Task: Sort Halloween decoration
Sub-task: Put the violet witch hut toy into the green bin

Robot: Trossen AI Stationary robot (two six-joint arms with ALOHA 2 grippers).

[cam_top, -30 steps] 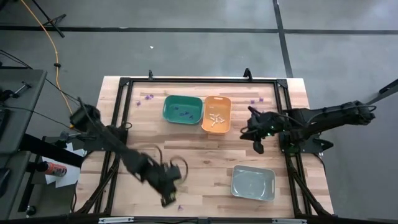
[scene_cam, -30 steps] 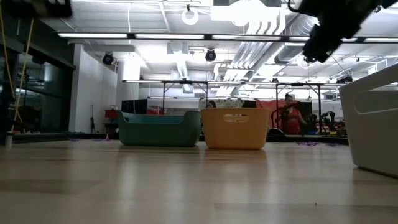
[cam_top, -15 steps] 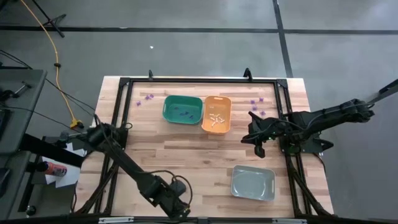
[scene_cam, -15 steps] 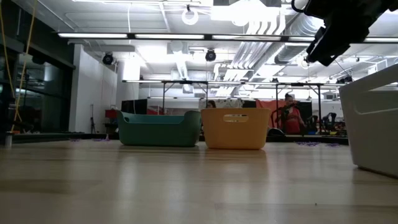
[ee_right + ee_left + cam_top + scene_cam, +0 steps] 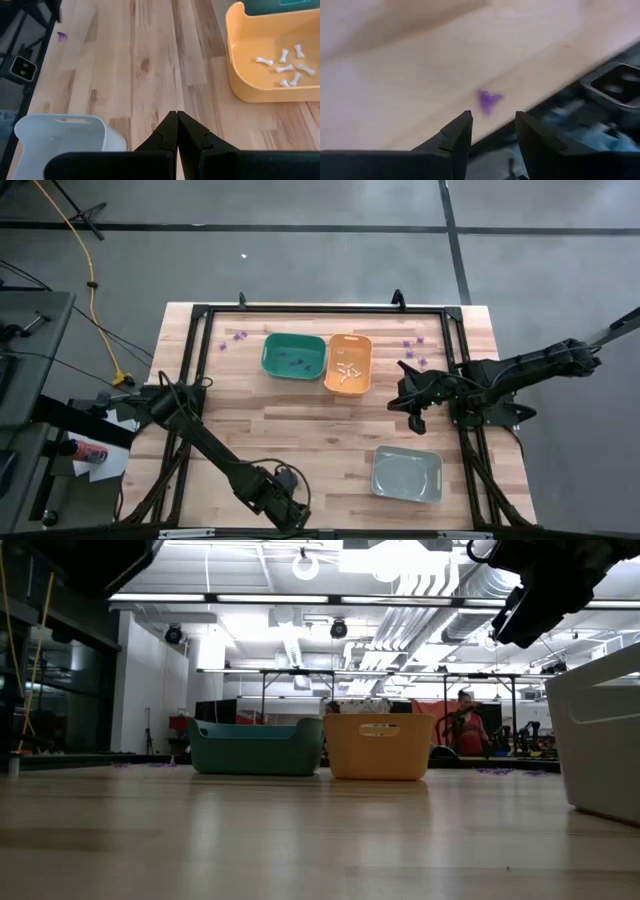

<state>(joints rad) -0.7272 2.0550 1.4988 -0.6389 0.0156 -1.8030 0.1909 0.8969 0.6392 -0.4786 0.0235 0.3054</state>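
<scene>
A small purple trinket (image 5: pixel 489 99) lies on the bare wood at the table's near edge, just ahead of the left gripper (image 5: pixel 492 131), whose fingers stand parted around empty air. This looks like the approach to a pick: the next move calls for lowering squarely over the trinket and closing. More purple pieces rest in the green bin (image 5: pixel 294 355), white bones in the orange bin (image 5: pixel 348 363); the right gripper (image 5: pixel 177 131) waits pinched together, holding nothing
</scene>
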